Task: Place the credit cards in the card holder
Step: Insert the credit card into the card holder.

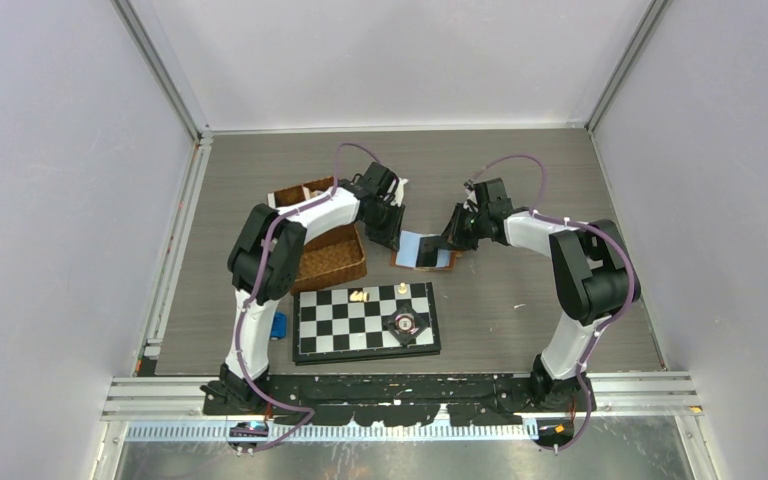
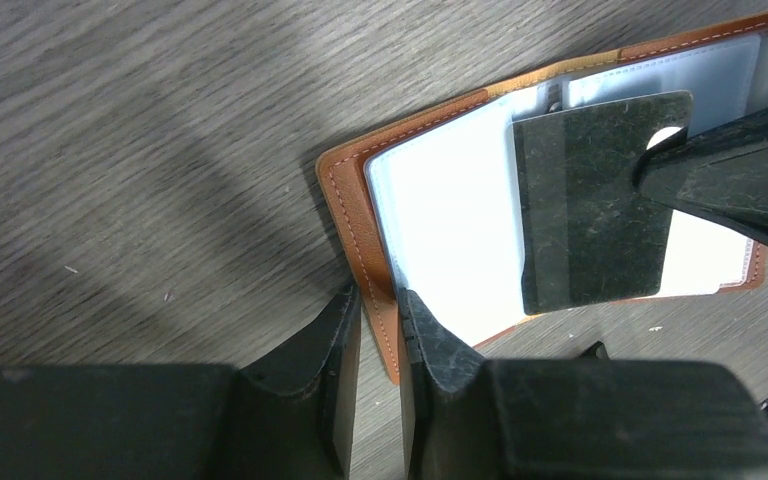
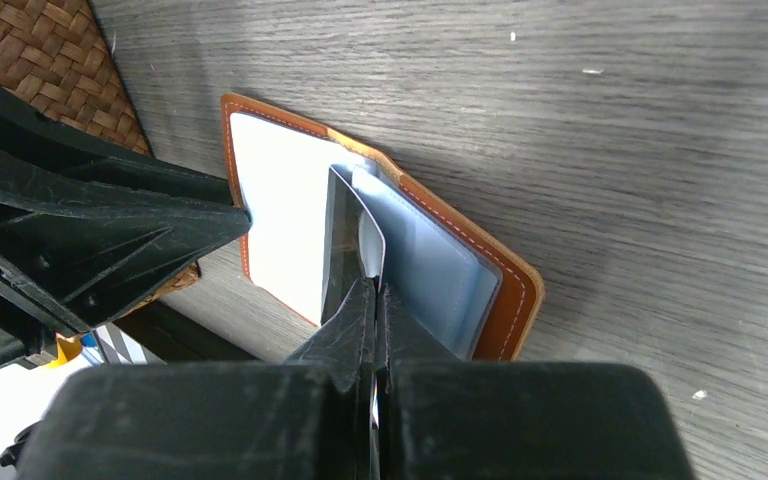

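While no card can be confirmed inside a sleeve, stage: insertion of one card is under way, not finished.
Holder: the card holder (image 2: 345, 200) lies open, pale sleeves up, near the middle of the table (image 2: 160, 150). It is just past the far edge of the chessboard (image 1: 365, 320) and beside the wicker basket (image 1: 330, 258).
Left side: the left gripper (image 2: 380, 325) has narrow jaws straddling the holder's left leather edge, one finger on each side. It is still slightly open around the cover, not pinching it.
Right side: the right gripper (image 3: 375, 300) is clamped tight on the credit card (image 2: 590, 210), at one end of it.
Card: dark-faced, tilted up off the sleeves. Its free edge is down near the spine, between the white page and the blue sleeves. Whether that edge has entered a pocket cannot be told.
Done: holder is open, and one card has been brought to it.
Left to do: seat this card fully and let go, then load any further cards. None can be picked out for certain in these views.
Estimate: early to middle of the task.
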Motion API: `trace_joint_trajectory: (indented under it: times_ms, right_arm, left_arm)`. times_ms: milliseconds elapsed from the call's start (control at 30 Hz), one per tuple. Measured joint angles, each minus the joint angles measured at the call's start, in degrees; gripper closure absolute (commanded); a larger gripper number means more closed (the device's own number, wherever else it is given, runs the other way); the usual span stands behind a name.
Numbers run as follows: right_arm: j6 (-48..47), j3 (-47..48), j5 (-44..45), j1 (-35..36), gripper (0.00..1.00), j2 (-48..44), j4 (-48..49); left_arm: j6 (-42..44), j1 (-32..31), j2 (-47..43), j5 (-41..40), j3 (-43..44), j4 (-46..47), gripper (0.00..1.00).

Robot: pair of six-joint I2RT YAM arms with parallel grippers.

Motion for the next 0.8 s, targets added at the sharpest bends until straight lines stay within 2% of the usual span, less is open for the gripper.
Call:
trace_joint_trajectory:
  times_ms: [800]
  right_arm:
    - [1.81,0.13,-2.36,-0.17,0.99,3.17,3.69]
  left_arm:
    - [0.17,0.07,0.44,-0.70,0.79,-0.87,0.86]
